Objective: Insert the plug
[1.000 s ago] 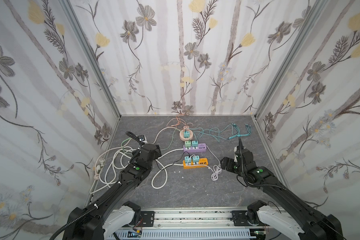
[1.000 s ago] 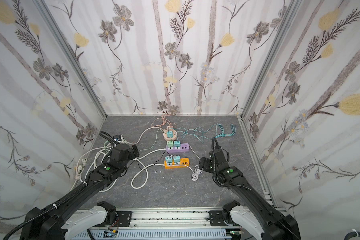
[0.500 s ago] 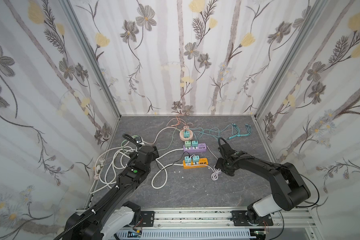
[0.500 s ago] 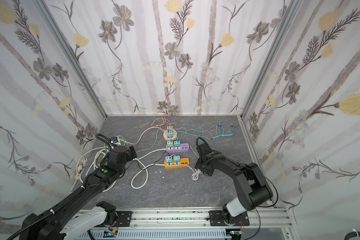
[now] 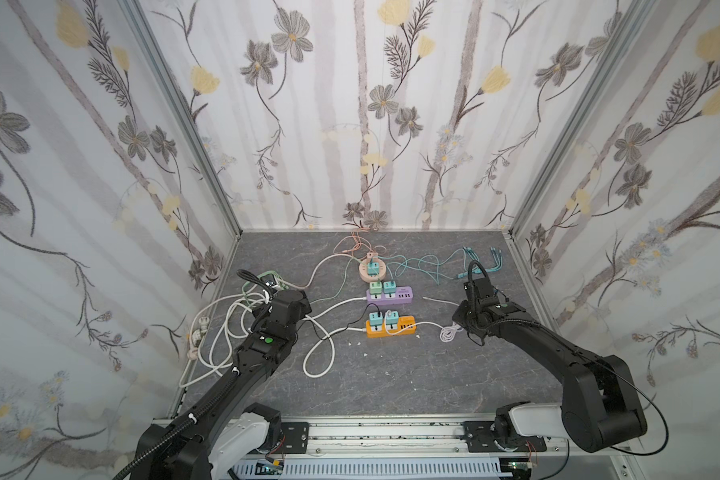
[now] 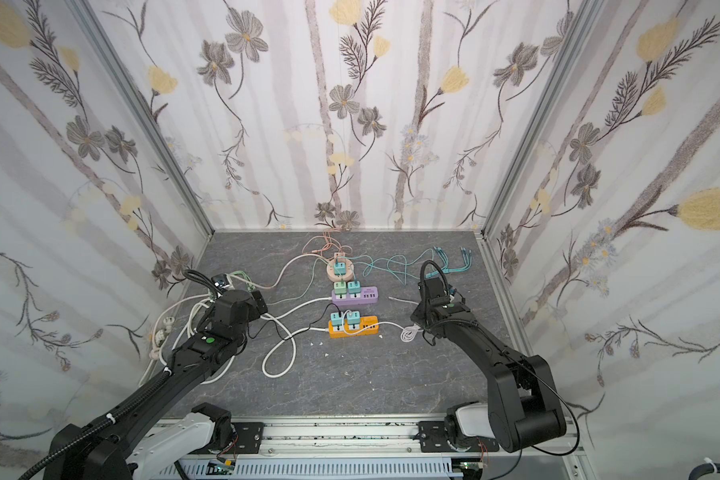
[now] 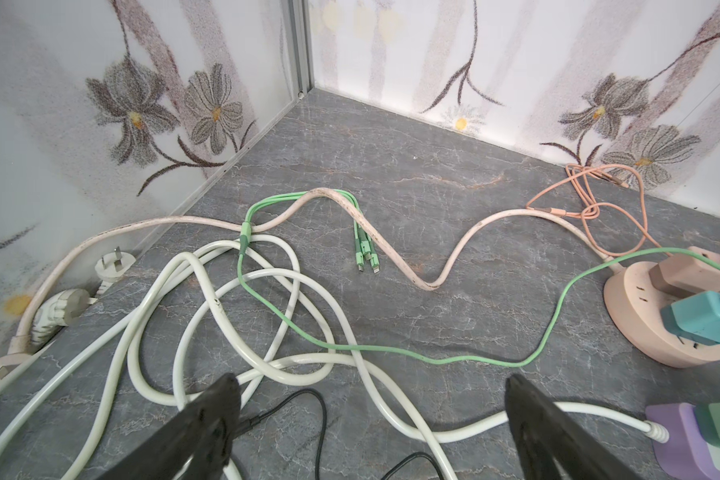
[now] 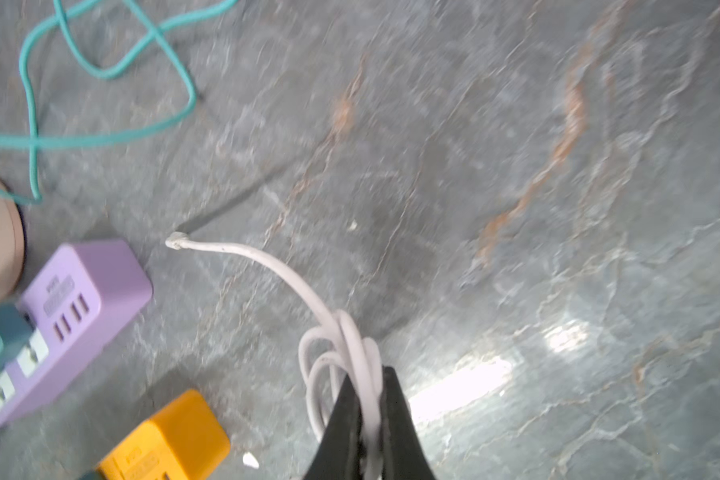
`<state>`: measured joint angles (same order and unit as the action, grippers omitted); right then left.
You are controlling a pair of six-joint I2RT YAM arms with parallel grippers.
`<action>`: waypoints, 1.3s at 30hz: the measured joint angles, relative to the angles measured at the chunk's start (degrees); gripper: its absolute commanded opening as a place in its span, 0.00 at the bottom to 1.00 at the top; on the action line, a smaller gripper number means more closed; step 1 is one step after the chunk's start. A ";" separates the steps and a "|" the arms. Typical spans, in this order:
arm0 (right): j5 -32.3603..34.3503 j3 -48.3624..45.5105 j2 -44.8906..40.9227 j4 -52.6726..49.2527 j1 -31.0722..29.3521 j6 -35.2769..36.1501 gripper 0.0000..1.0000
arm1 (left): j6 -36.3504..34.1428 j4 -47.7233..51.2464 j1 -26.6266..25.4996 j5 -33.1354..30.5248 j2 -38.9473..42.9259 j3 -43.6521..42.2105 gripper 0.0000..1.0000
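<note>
Fingers of the right gripper are clamped on a coiled white cable, whose plug is seen near the purple power strip; the left gripper is spread wide.

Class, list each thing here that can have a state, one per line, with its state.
Right gripper, shut on the coiled white cable.
White cable's connector tip, unplugged.
Left gripper, open, empty.
Purple power strip, two adapters plugged in.
Orange power strip, two adapters plugged in.
Round pink socket, adapters plugged in.
Green cable's connectors, unplugged.
</note>
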<state>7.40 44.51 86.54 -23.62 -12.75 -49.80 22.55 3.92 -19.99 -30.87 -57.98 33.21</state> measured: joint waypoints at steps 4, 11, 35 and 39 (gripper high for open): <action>-1.03 1.11 3.30 3.93 8.04 -0.39 0.16 | -0.04 -0.98 0.76 -1.03 -1.62 0.42 1.00; -4.50 8.55 10.69 6.64 12.57 0.22 0.60 | -0.79 -5.22 4.55 -4.07 -5.18 -0.20 1.00; 24.52 -7.04 -6.29 22.84 14.25 30.62 0.99 | -12.98 -24.48 17.09 8.52 -21.31 -3.48 1.00; 23.76 -12.07 -6.38 31.63 14.49 31.95 0.99 | -15.54 -29.05 17.09 12.61 -24.48 -3.54 1.00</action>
<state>31.16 32.45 80.16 8.01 1.74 -17.85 7.01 -25.12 -2.90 -18.26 -82.46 29.67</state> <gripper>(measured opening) 0.994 0.997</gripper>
